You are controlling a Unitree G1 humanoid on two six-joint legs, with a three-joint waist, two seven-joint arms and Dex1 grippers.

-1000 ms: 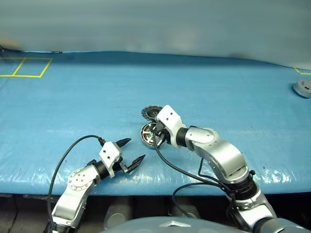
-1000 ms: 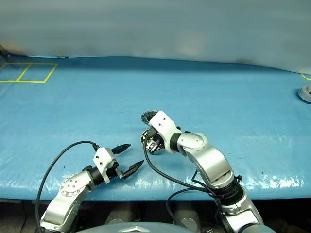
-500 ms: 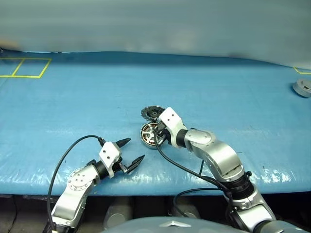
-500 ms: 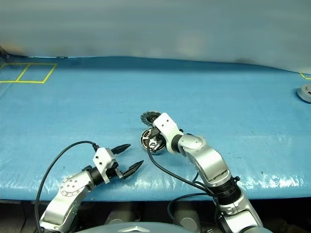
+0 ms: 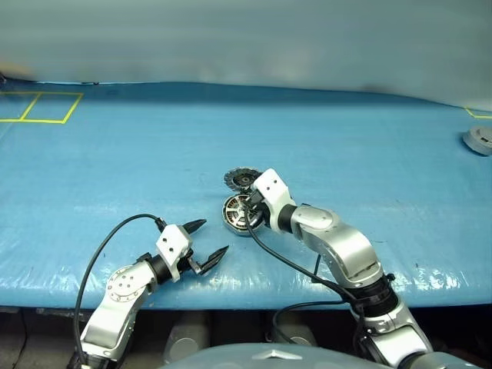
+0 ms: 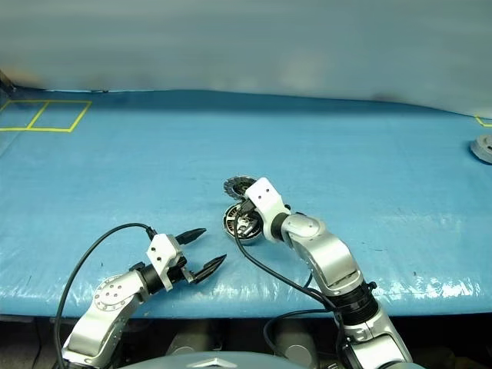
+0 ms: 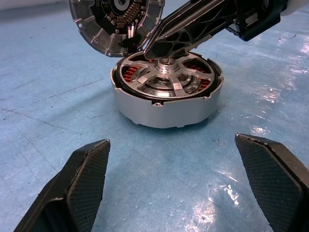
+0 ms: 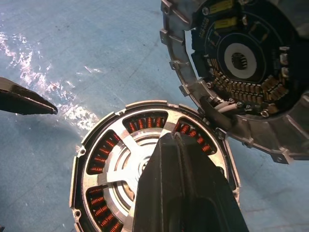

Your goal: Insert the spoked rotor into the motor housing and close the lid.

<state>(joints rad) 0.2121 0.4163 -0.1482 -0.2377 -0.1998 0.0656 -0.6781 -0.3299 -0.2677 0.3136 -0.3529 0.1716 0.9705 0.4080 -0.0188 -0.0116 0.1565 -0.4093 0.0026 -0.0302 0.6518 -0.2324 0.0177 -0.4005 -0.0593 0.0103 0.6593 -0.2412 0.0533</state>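
While a blue sheet covers the whole bench (image 5: 346, 138), yellow tape squares (image 5: 40, 107) mark its far left corner and a small grey object (image 5: 479, 139) lies near its far right edge, well apart from the work. Near the middle of the bench, toward the front, stands the motor housing (image 7: 166, 104), a round silver-grey case resting flat with its open face up. Copper-coloured windings show in a ring inside it, and the spoked rotor (image 7: 166, 77) sits within that ring, its spokes and central hub level with the housing rim. Just behind the housing, touching or nearly touching its far rim, lies the lid (image 8: 244, 72), tilted slightly, its inner face up with a dark centre and small components, and a short bundle of wires at the edge nearest the housing. The right gripper (image 8: 181, 150) is clenched, its two black fingers pressed together with nothing between them, the tips over the rotor near the hub. The left gripper (image 5: 206, 240) hovers near the front edge of the bench, released with its fingers (image 7: 82, 186) spread wide, pointing toward the housing and clear of it
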